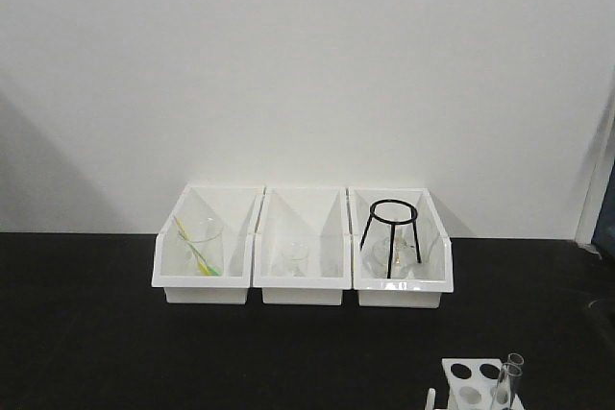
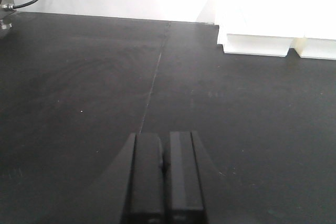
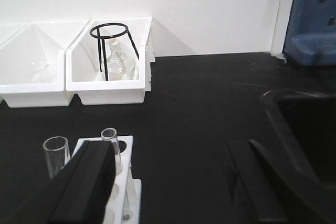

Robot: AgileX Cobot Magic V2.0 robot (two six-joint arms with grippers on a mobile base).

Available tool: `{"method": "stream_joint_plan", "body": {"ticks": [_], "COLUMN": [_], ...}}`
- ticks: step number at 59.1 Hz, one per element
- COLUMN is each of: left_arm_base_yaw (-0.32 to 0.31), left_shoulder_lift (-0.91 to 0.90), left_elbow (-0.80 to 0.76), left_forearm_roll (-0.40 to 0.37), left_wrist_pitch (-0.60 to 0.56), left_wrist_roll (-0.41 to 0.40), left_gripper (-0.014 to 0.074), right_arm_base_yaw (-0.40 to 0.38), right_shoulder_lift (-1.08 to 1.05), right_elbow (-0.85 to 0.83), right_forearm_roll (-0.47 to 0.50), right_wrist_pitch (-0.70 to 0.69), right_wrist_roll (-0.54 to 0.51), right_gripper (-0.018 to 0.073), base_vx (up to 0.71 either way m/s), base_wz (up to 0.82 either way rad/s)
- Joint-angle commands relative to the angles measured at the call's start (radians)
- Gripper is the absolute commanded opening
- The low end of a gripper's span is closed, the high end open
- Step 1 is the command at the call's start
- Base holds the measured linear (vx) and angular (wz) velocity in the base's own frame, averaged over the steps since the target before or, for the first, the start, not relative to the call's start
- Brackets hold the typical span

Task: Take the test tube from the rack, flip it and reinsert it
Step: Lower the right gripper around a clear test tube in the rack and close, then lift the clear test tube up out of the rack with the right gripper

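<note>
While your right end effector (image 3: 168,153) hangs near the rack (image 3: 128,187) with jaws spread wide, gripping nothing, the test tube (image 3: 113,153) stands upright in a rack hole, rim up, a second tube (image 3: 55,161) beside it. Three white bins (image 1: 303,287) sit beyond the rack. Your left end effector (image 2: 165,148) is pressed together, empty, over the worktop (image 2: 79,77).

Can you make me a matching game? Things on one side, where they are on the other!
Things:
1. black ring stand
2. beaker with yellow stick
3. small beaker
4. rack

Places:
A. middle bin
B. near edge of the table, apart from the bins
C. left bin
D. right bin

Pairs: 1-D, 2-C, 3-A, 4-B
</note>
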Motion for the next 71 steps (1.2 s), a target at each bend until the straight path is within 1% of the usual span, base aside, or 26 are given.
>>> {"method": "stream_joint_plan", "body": {"ticks": [1,5,10,16,19,25,31,42,59,71], "left_arm_base_yaw": [-0.007,-0.007,-0.007,-0.007,-0.007,-0.007,-0.007,-0.007,-0.007,-0.007], "left_shoulder_lift": [-0.013,-0.013,-0.013,-0.013,-0.013,-0.013,-0.013,-0.013,-0.013,-0.013], "left_elbow": [0.0,0.0,0.0,0.0,0.0,0.0,0.0,0.0,0.0,0.0], "left_forearm_roll": [-0.003,-0.003,-0.003,-0.003,-0.003,-0.003,-0.003,-0.003,-0.003,-0.003], "left_wrist_pitch": [-0.087,-0.087,-0.087,-0.087,-0.087,-0.087,-0.087,-0.087,-0.087,-0.087], "left_wrist_roll": [0.0,0.0,0.0,0.0,0.0,0.0,0.0,0.0,0.0,0.0], "left_gripper": [-0.0006,-0.0006,-0.0006,-0.0006,-0.0006,-0.0006,-0.0006,-0.0006,-0.0006,-0.0006], "right_arm_base_yaw": [-0.004,-0.004,0.014,0.088,0.137,0.229,0.278,0.286,0.286,0.286], "right_shoulder_lift": [0.02,0.029,0.038,0.06,0.081,0.16,0.254,0.424,0.651,0.769], "right_elbow": [0.024,0.067,0.095,0.098,0.098,0.098,0.098,0.096,0.093,0.021], "right_forearm_roll": [0.031,0.016,-0.03,-0.079,-0.097,-0.115,-0.115,-0.111,-0.06,-0.056], "right_wrist_pitch": [-0.202,-0.24,-0.241,-0.255,-0.281,-0.343,-0.426,-0.62,-0.885,-0.932], "right_wrist_roll": [0.002,0.002,0.002,0.027,0.046,0.045,0.041,0.041,0.042,0.044], "right_gripper": [0.0531,0.0529,0.0529,0.0529,0.0529,0.0529,0.0529,0.0529,0.0529,0.0529], "base_vx": [0.0,0.0,0.0,0.0,0.0,0.0,0.0,0.0,0.0,0.0], "base_wz": [0.0,0.0,0.0,0.0,0.0,0.0,0.0,0.0,0.0,0.0]}}
